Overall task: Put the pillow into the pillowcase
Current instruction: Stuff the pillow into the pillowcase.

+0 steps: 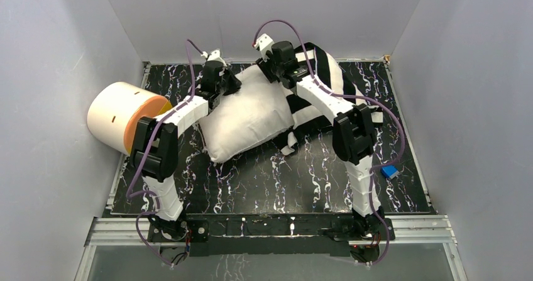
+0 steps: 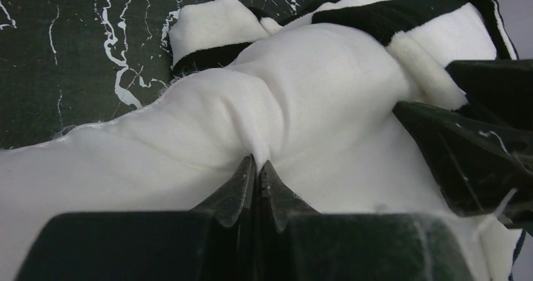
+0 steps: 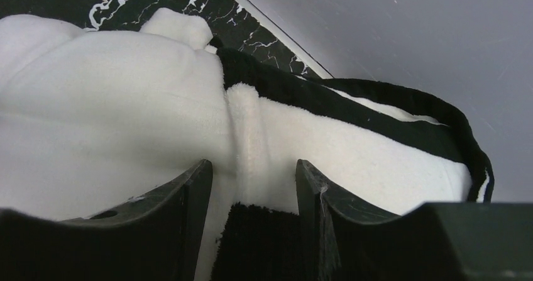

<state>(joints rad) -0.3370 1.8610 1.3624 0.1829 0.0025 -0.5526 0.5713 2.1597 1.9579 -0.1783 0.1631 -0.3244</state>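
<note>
White, puffy and soft, the pillow (image 1: 251, 114) lies mid-frame on the tabletop (image 1: 264, 180), with its upper-right end inside the striped pillowcase (image 1: 328, 67). Your left pincer (image 2: 258, 168) is clamped on a pillow fold. The right pincer (image 3: 254, 180) stands apart astride the pillowcase hem. Grip hems, not bulk, because the filling will likely squash and slip.

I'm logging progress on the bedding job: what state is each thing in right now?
pillow: one end inside the pillowcase, most of it outside.
pillowcase: mouth open around the pillow's end, bunched up.
left gripper: shut, pinching a fold of the pillow.
right gripper: open, fingers astride the pillowcase's rim.
cylinder: lying on its side by the left wall.
</note>
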